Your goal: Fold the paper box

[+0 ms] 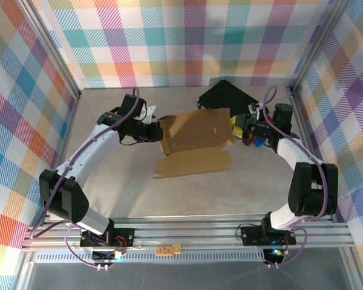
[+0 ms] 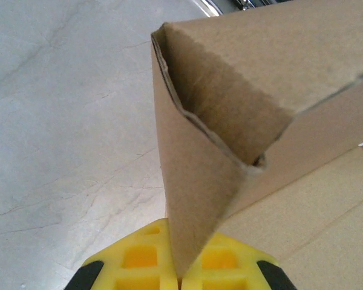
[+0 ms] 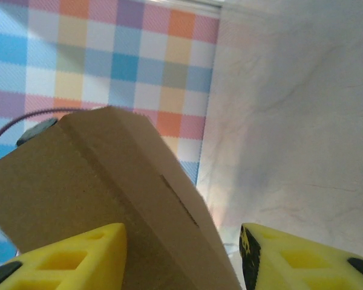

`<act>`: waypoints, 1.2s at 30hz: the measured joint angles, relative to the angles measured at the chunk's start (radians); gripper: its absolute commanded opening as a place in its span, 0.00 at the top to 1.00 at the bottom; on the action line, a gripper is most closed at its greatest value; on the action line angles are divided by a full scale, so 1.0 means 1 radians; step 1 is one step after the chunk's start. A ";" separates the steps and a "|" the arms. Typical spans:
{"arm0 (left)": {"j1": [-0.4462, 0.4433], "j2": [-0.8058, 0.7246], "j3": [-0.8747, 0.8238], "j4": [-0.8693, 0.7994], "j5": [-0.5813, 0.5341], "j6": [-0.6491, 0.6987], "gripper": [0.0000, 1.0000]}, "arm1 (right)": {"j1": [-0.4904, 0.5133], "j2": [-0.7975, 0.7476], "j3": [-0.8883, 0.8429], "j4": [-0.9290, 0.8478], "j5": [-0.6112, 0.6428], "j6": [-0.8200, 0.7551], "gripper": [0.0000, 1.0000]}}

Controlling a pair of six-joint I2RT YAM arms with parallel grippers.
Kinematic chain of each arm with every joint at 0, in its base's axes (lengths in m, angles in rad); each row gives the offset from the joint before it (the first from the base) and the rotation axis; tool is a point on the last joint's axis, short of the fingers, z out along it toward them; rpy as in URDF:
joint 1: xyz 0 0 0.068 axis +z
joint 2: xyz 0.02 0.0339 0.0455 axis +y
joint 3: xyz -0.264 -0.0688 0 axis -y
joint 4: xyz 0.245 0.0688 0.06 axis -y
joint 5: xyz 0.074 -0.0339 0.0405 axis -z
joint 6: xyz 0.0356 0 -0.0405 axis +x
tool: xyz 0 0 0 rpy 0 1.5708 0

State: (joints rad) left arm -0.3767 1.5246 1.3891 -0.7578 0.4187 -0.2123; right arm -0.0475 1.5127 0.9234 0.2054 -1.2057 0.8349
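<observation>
Evidently mid-fold — the paper box (image 1: 196, 136) sits mid-scene on the worktop (image 1: 109, 181), left jaws pinched shut on its left wall (image 2: 193, 199), right jaws part-open just outside its right wall (image 3: 109, 199) — next likely means standing both walls upright, then closing the near flap (image 1: 193, 163).

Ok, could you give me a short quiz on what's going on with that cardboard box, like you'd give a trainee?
1. True or false: the left hand is closed on an upright part of the paper box.
2. The box's near flap is: A flat on the table; B standing upright; C folded over the box.
3. What dark thing lies beyond the box's far right corner?
Key: 1 true. 2 A. 3 The black case.
</observation>
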 measured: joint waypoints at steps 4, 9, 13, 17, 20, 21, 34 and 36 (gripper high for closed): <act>0.003 0.007 0.014 -0.003 0.010 0.001 1.00 | 0.020 -0.031 0.000 0.022 -0.028 0.003 0.47; 0.007 0.008 0.033 -0.008 0.013 0.004 1.00 | 0.050 -0.037 0.013 -0.040 -0.034 -0.044 0.47; 0.007 0.008 0.035 -0.014 0.019 0.005 1.00 | 0.062 -0.039 0.033 -0.108 -0.030 -0.097 0.46; 0.007 0.008 0.035 -0.026 0.027 0.008 1.00 | 0.079 -0.046 0.085 -0.224 0.002 -0.181 0.45; 0.007 0.008 0.035 -0.026 0.030 0.008 1.00 | 0.095 -0.050 0.134 -0.313 0.045 -0.256 0.43; 0.007 0.008 0.035 -0.027 0.031 0.009 1.00 | 0.099 -0.054 0.145 -0.337 0.059 -0.278 0.43; 0.007 0.008 0.035 -0.034 0.034 0.019 1.00 | 0.179 -0.064 0.258 -0.592 0.268 -0.504 0.45; 0.007 0.008 0.035 -0.038 0.033 0.019 1.00 | 0.198 -0.064 0.272 -0.619 0.314 -0.531 0.46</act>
State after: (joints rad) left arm -0.3695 1.5326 1.4242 -0.7956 0.4519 -0.1932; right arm 0.1509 1.4490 1.1950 -0.4133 -0.8917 0.3035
